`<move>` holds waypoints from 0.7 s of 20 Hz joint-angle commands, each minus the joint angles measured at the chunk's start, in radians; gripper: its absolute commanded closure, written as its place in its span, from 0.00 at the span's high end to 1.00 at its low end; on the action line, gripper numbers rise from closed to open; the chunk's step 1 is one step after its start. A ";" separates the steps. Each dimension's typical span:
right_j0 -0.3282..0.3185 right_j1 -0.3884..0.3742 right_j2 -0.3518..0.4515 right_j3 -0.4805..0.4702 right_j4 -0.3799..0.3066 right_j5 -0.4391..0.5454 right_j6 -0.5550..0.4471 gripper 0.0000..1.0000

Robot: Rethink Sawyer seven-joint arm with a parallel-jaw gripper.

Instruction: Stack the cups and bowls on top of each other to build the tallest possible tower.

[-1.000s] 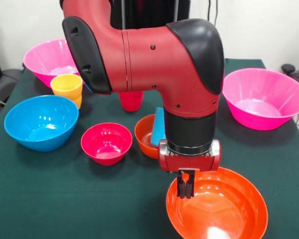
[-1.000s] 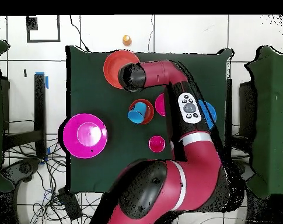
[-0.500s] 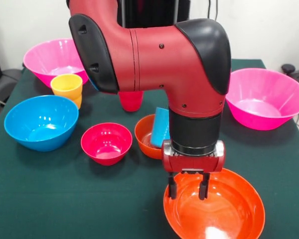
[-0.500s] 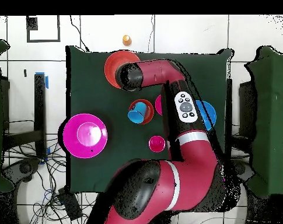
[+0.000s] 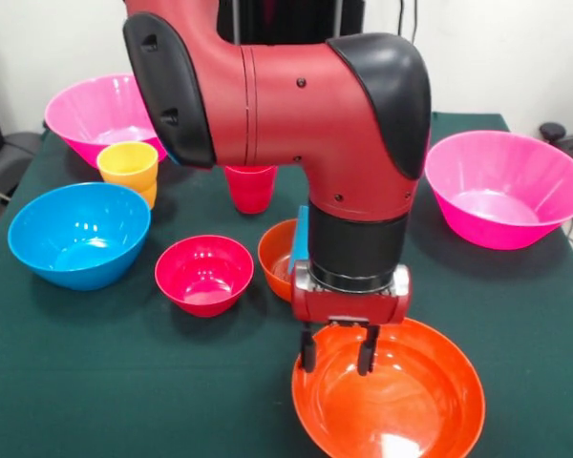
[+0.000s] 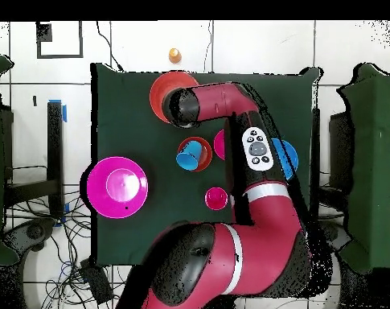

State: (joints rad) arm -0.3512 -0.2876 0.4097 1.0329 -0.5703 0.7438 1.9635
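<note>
We see the dark green table [image 5: 95, 382] filling most of the front view, with a pale wall behind it at twelve o'clock; from overhead it sits on a white tiled floor [image 6: 254, 48] strewn with black cables. The red and black arm [image 5: 296, 114] comes down over the middle of the table.

Two large pink bowls stand apart: one [image 5: 508, 186] at three o'clock in the front view, the other [image 5: 91, 113] at ten o'clock. The wide orange bowl [image 5: 392, 401] lies at five o'clock, at the near edge. The gripper [image 5: 338, 351] hangs at this bowl's far rim with its fingers apart, both over the inside (we cannot tell whether either touches it). The blue bowl [image 5: 78, 234] sits at nine o'clock. The crimson bowl [image 5: 204, 274] is near the centre, and just beside it the small orange bowl [image 5: 279, 260] holds the blue cup [image 6: 188, 158], tilted. The yellow cup [image 5: 129, 164] sits on another yellow cup [image 5: 149, 196], between the blue bowl and the far pink one. The red cup [image 5: 251, 189] stands upright behind the small bowls, partly hidden by the arm.
</note>
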 commanded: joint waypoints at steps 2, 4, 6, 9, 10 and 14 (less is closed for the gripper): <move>0.020 -0.143 -0.060 0.031 -0.038 0.227 -0.216 1.00; 0.016 -0.138 -0.059 0.036 -0.046 0.202 -0.218 1.00; 0.011 -0.115 -0.061 0.027 -0.067 0.164 -0.220 1.00; 0.004 -0.108 -0.054 0.025 -0.070 0.148 -0.229 1.00; 0.002 -0.115 -0.052 0.031 -0.064 0.157 -0.232 1.00; -0.041 -0.055 0.000 0.057 -0.005 0.117 -0.204 1.00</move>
State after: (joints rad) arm -0.3642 -0.4005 0.3696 1.0331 -0.5696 0.8226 1.9635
